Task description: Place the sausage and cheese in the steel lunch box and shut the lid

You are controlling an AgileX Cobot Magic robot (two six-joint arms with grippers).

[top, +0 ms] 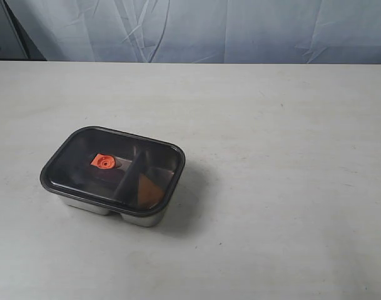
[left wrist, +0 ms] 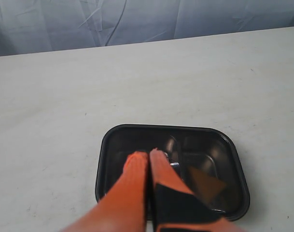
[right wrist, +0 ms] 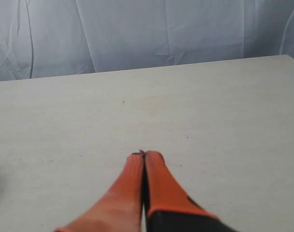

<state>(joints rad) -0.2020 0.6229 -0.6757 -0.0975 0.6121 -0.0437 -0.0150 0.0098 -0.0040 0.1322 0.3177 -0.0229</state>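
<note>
while the left gripper [left wrist: 150,153] hangs closed over the lid [left wrist: 200,142], the right gripper [right wrist: 144,154] is closed, empty.

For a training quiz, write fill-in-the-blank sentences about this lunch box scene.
The lid sits ___ the steel lunch box.
The cheese lies ___ the box, under the lid.
The left gripper and right gripper are both ___.
Missing words: on; inside; shut.

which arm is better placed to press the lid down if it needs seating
Probably left: the left end effector, shut, points at the lid on the lunch box, while the right end effector, also shut, faces only bare table.
</note>
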